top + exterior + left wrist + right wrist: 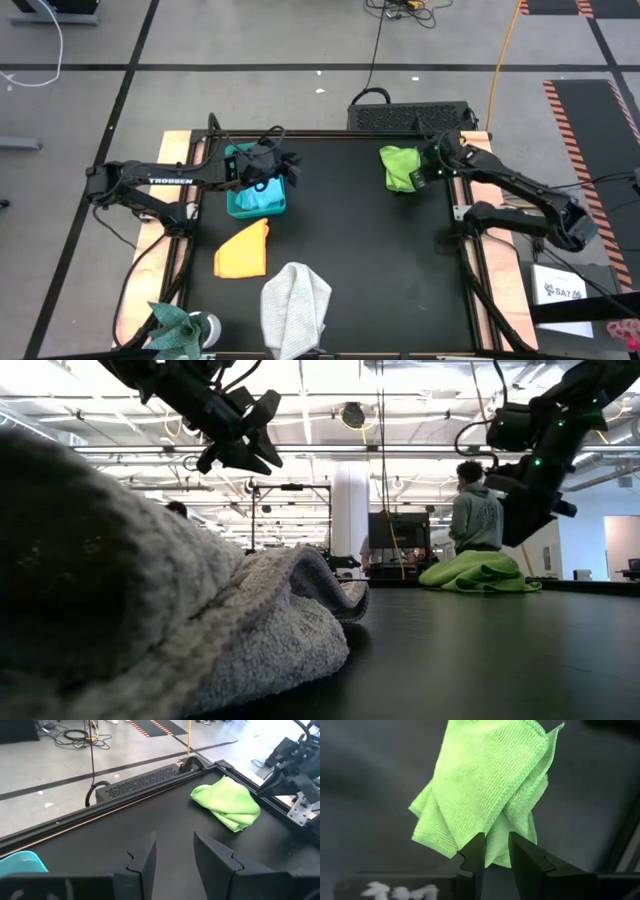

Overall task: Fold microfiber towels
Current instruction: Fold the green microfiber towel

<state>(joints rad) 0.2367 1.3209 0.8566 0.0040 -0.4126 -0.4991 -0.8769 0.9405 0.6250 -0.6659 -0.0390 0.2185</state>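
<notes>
Lime green towel [485,785] lies folded under our right hand [492,851], whose fingers stand slightly parted just above its near edge, holding nothing. It sits near the far right corner of the black surface [370,250]. Our left hand [283,168] hovers over the teal bin [262,203] at the far left, fingers apart and empty; a light blue towel [255,199] lies inside the bin. Just in front of the bin we see the orange-yellow towel [243,250] folded flat, then the light grey towel [296,308] bunched at the near edge, and the teal towel [176,325] crumpled at the near left corner.
</notes>
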